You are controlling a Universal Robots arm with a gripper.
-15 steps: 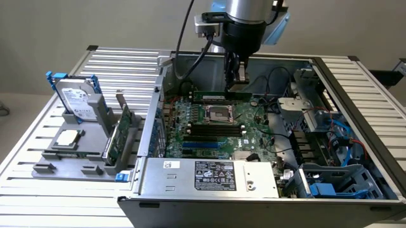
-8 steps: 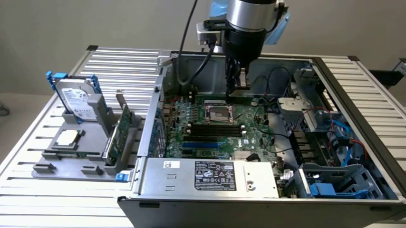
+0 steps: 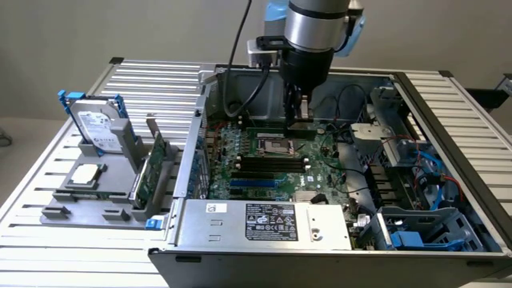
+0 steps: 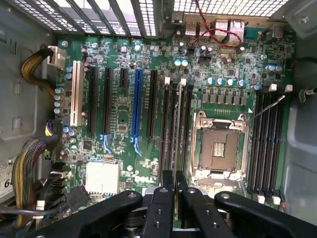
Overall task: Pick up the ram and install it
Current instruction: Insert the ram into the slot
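Note:
My gripper reaches down into the open computer case, above the motherboard. It is shut on the ram, a thin green stick held level at the fingertips. In the wrist view the gripper shows the ram edge-on between its black fingers. The stick runs in line with the long black memory slots that lie between the CPU socket and the expansion slots. I cannot tell whether the ram touches a slot.
A grey holder at the exterior view's left carries a hard drive, a CPU and a green expansion card. The power supply closes the case's near side. Cables and blue drive bays fill the right.

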